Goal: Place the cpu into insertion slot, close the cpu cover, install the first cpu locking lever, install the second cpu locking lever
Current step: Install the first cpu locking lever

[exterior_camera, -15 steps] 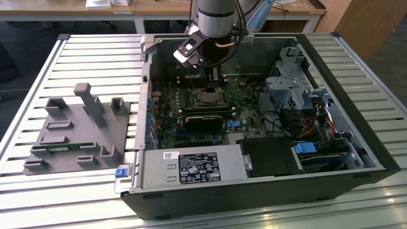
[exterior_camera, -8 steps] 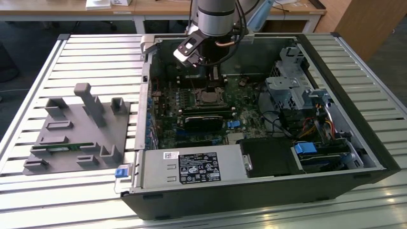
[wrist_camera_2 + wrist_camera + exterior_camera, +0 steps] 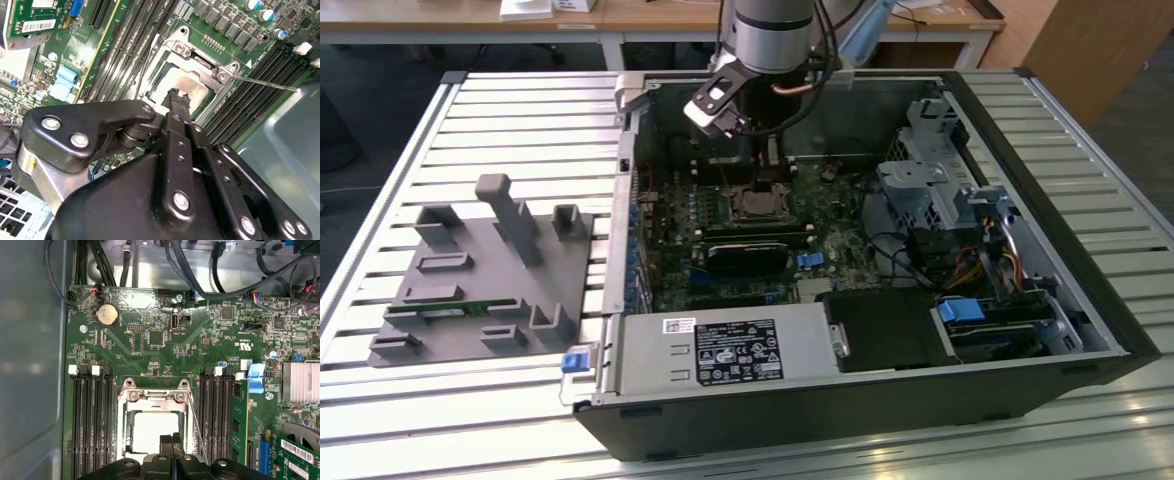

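— What's the gripper up to?

— The black two-fingered gripper [image 3: 171, 441] has its fingers pressed together with nothing between them. Its tips are poised over the small flat square cpu [image 3: 147, 432] with the pale silver face.

— And where is the cpu?

— It lies flat in the insertion slot, which it hides. The thin silver square cpu cover [image 3: 125, 422] lies closed around it. In both wrist views the gripper's own body cuts off the cover's near edge.

— Levers?

— I count two thin silver wire levers [image 3: 265, 82], one running from the cover's corner out across the memory slots. The second sits along the other side.

— And further out?

— Two banks of long black memory slots [image 3: 92, 430], one on each side of the socket. One round silver coin battery [image 3: 107, 315] and one blue plastic clip [image 3: 255, 377]. In the exterior view, the open black computer case [image 3: 854, 415] rests on a slatted metal table [image 3: 520, 110].
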### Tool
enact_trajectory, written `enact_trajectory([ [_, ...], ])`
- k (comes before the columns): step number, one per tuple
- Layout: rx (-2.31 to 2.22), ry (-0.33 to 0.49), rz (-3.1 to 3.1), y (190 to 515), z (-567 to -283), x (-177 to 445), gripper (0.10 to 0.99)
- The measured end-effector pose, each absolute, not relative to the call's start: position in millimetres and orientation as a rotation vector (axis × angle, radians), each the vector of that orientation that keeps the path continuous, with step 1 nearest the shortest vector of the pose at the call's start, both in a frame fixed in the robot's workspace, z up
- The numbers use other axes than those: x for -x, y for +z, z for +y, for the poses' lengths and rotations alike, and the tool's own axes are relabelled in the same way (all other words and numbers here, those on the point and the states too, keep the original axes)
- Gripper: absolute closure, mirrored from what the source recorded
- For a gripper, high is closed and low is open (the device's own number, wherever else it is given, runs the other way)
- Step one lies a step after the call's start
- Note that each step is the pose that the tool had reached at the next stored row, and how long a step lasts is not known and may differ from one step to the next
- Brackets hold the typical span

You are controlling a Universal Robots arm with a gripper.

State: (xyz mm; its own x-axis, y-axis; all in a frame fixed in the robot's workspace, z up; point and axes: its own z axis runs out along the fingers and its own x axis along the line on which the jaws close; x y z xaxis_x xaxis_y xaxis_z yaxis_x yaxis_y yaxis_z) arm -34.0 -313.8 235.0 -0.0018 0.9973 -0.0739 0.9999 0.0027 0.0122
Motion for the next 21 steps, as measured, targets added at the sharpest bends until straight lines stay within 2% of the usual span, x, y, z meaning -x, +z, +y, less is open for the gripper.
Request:
enact_trajectory([
  [21,-2.146,-0.076,2.198,247,-313,34,0.965],
])
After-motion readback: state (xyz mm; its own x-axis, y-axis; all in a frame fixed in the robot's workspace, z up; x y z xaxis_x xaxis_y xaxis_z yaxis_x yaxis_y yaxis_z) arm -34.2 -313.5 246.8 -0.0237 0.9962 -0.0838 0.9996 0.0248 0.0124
